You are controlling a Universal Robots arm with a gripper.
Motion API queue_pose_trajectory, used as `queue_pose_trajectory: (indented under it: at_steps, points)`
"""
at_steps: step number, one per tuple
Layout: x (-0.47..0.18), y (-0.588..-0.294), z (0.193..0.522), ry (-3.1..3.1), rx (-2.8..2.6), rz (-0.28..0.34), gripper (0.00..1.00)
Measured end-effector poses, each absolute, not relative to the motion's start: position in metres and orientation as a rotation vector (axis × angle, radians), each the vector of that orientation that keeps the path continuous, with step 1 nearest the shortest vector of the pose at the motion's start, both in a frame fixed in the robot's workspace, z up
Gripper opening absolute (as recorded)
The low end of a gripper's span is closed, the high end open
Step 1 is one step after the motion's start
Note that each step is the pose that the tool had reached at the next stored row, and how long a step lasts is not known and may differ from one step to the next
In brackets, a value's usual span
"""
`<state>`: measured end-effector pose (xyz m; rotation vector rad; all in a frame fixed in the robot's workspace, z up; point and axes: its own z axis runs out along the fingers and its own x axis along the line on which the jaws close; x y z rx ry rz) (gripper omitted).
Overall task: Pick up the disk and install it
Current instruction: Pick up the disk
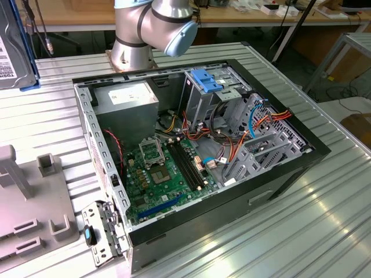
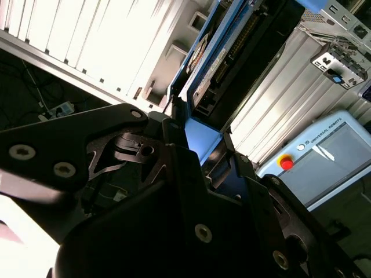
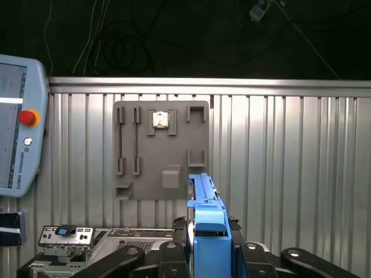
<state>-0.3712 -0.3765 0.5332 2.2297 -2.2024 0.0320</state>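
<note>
Disk (image 3: 206, 229): dark-grey drive with blue rails, seen edge-on in the first wrist view and clamped between the black fingers (image 3: 174, 250) of the gripper (image 3: 207, 246). The jaws are closed against its two sides and hold nothing else. In the second wrist view the disk (image 2: 232, 52) stands out beyond the gripper (image 2: 203, 145), with a blue rail along its edge. In the exterior view the disk (image 1: 14, 52) stands upright at the view's left edge with its white label showing, well apart from the case.

Case (image 1: 232, 214): black tower on its side, open, on the table (image 1: 290, 231). It holds:
- a grey power supply (image 1: 127, 95);
- a green motherboard (image 1: 156, 179);
- a blue bracket (image 1: 208, 78) on the drive cage;
- orange and blue cables.

Holder plate (image 1: 29, 208): grey, slotted, flat on the table to the exterior view's left of the case.

Metal bracket (image 1: 98, 234): has a blue latch and lies just beside the case's near corner.

Pendant (image 3: 17, 127): pale blue with a red button, at the table's edge.

Arm base (image 1: 145, 29): silver and blue, behind the case.
</note>
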Motion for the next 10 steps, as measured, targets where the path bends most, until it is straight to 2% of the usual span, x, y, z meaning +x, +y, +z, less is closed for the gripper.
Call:
queue_pose_trajectory:
  at_steps: [10]
  points:
    - [-0.356,-0.377,0.533,-2.203,2.23,0.032,0.36]
